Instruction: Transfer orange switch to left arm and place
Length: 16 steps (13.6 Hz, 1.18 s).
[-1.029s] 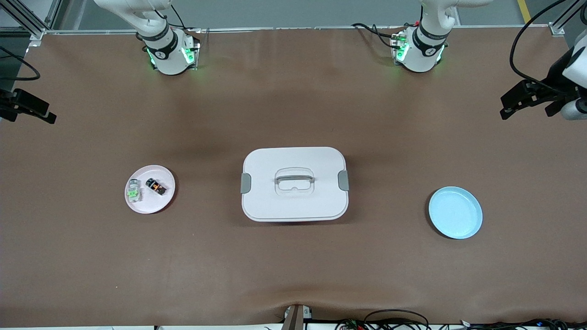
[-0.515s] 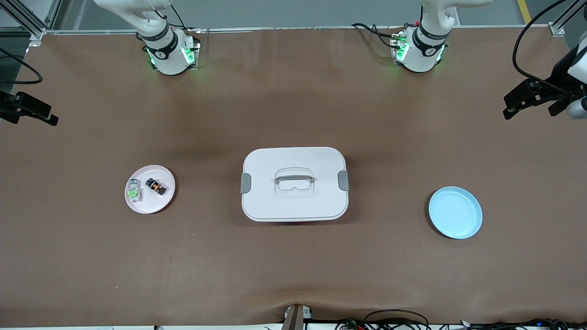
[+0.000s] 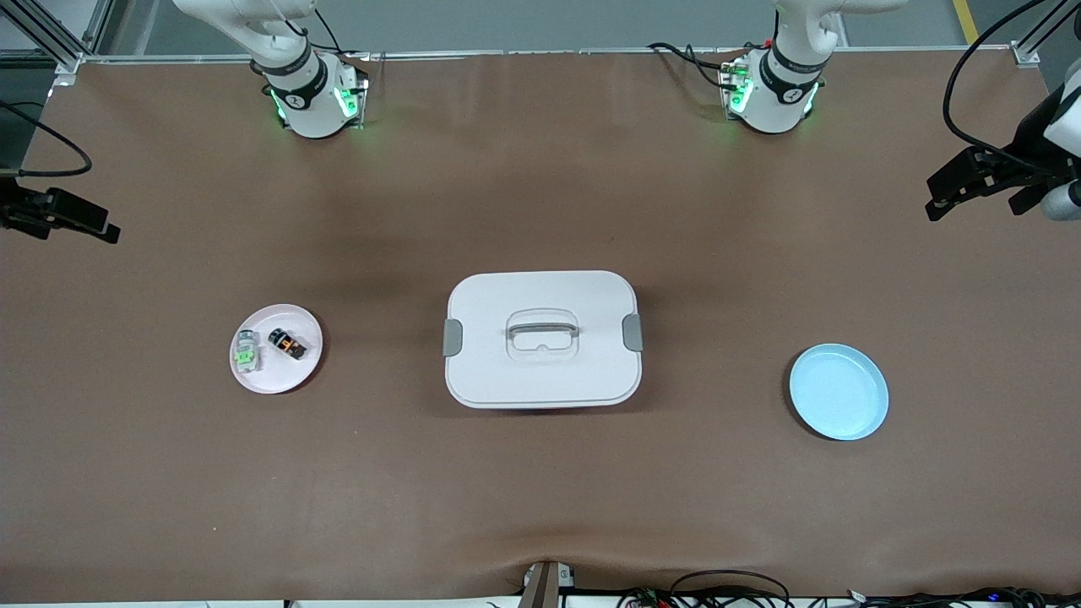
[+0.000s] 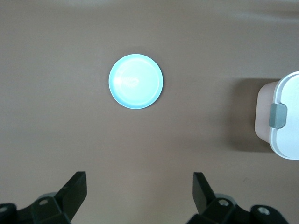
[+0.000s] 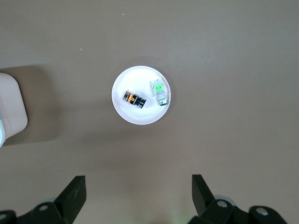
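Note:
The orange switch [image 3: 287, 343] [image 5: 134, 99] lies on a small pink plate [image 3: 291, 373] [image 5: 140, 78] toward the right arm's end of the table. The white box [image 3: 540, 377] [image 4: 286, 122] [image 5: 11, 107] stands at the table's middle with its lid on. My right gripper [image 3: 108, 230] [image 5: 138, 182] hangs open and empty high over the table at the right arm's end, apart from the pink plate. My left gripper [image 3: 931, 198] [image 4: 139, 179] hangs open and empty high over the left arm's end.
A pale clear switch with a green centre [image 3: 246, 353] [image 5: 159, 92] lies beside the orange one on the pink plate. A light blue plate [image 3: 839, 391] [image 4: 136, 81] sits toward the left arm's end. Cables run along the table's front edge.
The right gripper has drifted a little inward over the table. The left gripper has shifted only slightly. Nothing on the table has moved.

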Tool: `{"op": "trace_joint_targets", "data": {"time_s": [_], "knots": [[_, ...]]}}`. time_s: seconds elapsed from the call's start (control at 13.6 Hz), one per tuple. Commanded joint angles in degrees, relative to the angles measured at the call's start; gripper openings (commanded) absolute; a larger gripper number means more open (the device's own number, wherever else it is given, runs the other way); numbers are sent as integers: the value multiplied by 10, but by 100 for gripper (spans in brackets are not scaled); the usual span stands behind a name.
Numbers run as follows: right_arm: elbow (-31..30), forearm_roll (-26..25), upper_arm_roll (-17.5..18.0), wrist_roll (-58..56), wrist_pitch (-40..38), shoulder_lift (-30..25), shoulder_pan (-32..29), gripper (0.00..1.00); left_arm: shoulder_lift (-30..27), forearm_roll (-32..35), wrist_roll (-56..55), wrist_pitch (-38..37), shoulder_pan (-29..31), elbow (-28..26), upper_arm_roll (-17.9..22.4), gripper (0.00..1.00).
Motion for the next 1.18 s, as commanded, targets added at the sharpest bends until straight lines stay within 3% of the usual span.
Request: {"op": "trace_joint_targets", "data": {"time_s": [0.0, 0.29, 0.66, 1.1], "knots": [[-7, -2, -1, 7, 4, 2, 5, 100, 4, -4, 13, -10, 2, 13, 1, 100], [-10, -45, 1, 6, 24, 21, 20, 100, 7, -17, 13, -10, 2, 12, 2, 100], [-65, -41, 1, 83, 74, 18, 26, 100, 7, -17, 14, -11, 2, 12, 2, 100], [-194, 25, 1, 178, 180, -1, 28, 100, 7, -18, 14, -11, 2, 12, 2, 100]]}}
